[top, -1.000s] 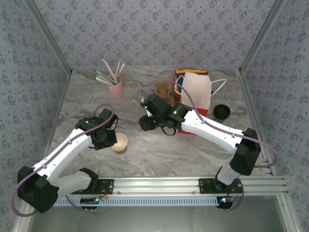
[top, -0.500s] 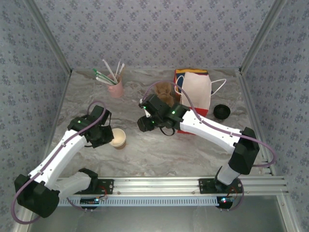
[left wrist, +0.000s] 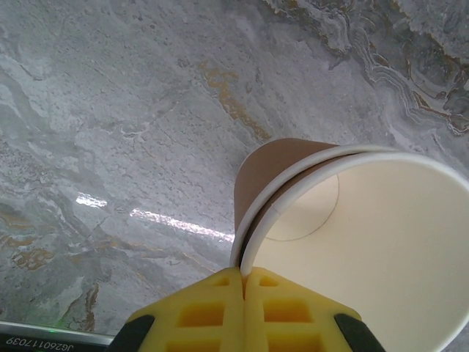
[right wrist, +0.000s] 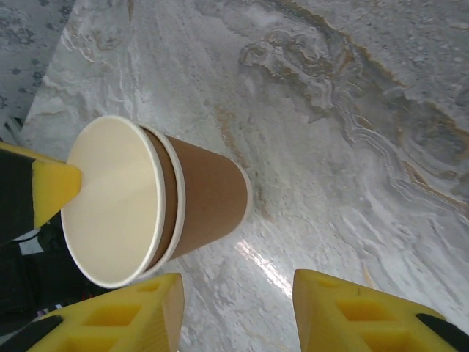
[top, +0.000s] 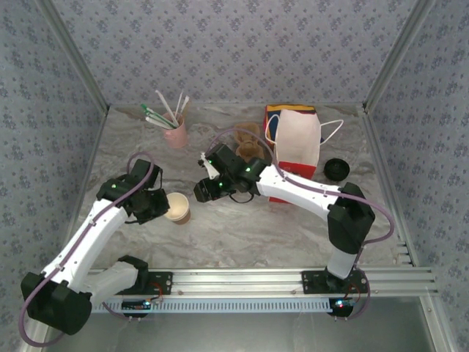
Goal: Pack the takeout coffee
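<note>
A loose black lid lies on the table (top: 242, 235) over on the right. It is just beside the lower right corner of the white paper bag (top: 299, 139) and close by the right arm's elbow. The bag stands upright at the back with one handle out to the left and the other to the right. A brown pulp tray (top: 249, 141) sits against its left side.

Farther left, near the middle of the table, is the lidless paper cup (top: 178, 208), brown outside and cream inside. The left gripper (top: 157, 206) has it by the rim. From the left wrist, the yellow fingers (left wrist: 220, 308) are pressed together with the cup wall (left wrist: 366, 220) pinched between them. A second rim shows just under the first, as though two cups were nested.

The right gripper (top: 205, 189) hangs just beside that cup on its right, not touching it. In its own camera its fingers (right wrist: 139, 308) stand apart, with the cup (right wrist: 146, 198) ahead of them.

A pink cup of straws (top: 176, 132) stands at the back left.
</note>
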Robot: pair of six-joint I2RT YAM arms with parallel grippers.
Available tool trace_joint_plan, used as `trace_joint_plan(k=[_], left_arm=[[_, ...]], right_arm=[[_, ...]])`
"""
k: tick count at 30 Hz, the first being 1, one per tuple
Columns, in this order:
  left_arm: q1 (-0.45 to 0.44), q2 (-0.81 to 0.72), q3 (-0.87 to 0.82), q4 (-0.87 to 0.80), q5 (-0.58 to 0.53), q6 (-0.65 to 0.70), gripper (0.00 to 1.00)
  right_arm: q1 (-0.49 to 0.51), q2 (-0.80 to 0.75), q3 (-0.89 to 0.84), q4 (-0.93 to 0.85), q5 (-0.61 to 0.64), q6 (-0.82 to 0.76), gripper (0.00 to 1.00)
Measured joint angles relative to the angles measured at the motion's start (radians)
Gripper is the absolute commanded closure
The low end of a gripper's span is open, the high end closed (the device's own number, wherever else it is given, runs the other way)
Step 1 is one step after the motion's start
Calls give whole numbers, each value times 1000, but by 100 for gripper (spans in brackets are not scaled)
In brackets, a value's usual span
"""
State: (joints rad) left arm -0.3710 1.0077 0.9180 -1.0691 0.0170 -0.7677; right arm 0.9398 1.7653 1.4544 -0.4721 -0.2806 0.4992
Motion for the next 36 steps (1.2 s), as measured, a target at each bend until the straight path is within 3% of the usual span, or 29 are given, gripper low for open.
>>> trace_joint_plan(k=[16, 36], left_arm=[[24, -21, -20, 8, 24, 0, 100], [36, -21, -25, 18, 40, 0, 100]], right_arm=[[-45, 105, -63, 200, -236, 174, 59], [-65, 161, -78, 298, -371, 252, 61]])
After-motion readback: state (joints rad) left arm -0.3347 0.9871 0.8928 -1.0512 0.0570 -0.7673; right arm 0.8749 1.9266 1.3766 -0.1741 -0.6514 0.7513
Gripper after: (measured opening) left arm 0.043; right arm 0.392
